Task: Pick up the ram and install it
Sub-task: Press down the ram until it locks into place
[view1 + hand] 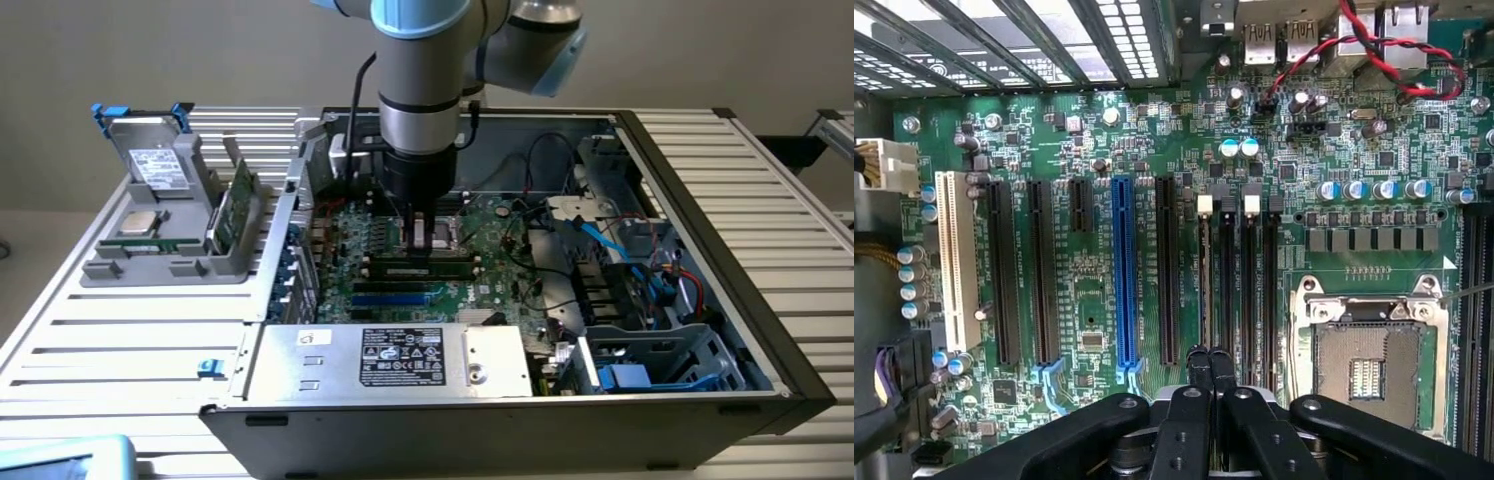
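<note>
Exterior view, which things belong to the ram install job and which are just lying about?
Job in hand:
ram, standing in the grey holder
gripper, low over the motherboard
memory slots beneath it

Lying about:
drive with blue tabs
square processor chip
labelled power supply
twisted red-and-black wires

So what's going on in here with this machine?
A robot arm has its gripper down inside an open computer case, just above the motherboard's memory slots next to the empty processor socket. A green ram stick stands in a grey holder outside the case, on the exterior view's left. Whether the gripper holds anything is unclear.
</note>
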Controlling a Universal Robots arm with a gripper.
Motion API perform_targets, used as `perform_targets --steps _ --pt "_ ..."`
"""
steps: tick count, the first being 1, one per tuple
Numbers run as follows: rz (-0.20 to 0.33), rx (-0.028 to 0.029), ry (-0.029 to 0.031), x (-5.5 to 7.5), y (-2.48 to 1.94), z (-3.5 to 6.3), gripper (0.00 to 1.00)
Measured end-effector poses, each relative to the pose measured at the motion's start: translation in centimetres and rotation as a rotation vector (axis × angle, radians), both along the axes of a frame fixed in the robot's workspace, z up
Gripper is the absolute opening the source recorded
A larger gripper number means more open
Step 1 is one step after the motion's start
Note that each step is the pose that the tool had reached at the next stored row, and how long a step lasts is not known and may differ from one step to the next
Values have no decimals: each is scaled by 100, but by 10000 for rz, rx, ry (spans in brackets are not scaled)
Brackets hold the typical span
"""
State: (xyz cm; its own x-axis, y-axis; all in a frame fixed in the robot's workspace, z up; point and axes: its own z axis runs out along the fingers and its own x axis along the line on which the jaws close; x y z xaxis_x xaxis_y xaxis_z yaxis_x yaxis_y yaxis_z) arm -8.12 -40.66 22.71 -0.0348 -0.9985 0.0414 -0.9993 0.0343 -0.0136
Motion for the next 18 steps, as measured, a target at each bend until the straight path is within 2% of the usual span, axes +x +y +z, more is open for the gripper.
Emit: perform_targets --steps 7,8,10,12,15,18 --pt "2 -4 -15 -7 1 -15 11" --pt "0 14 -27 -6 4 11 11" --pt "0 -7 -15 -6 1 106 11" --pt "0 -6 -16 22 1 156 11" --pt "0 -7 6 115 1 192 11" --pt "1 -8 73 179 1 202 11"
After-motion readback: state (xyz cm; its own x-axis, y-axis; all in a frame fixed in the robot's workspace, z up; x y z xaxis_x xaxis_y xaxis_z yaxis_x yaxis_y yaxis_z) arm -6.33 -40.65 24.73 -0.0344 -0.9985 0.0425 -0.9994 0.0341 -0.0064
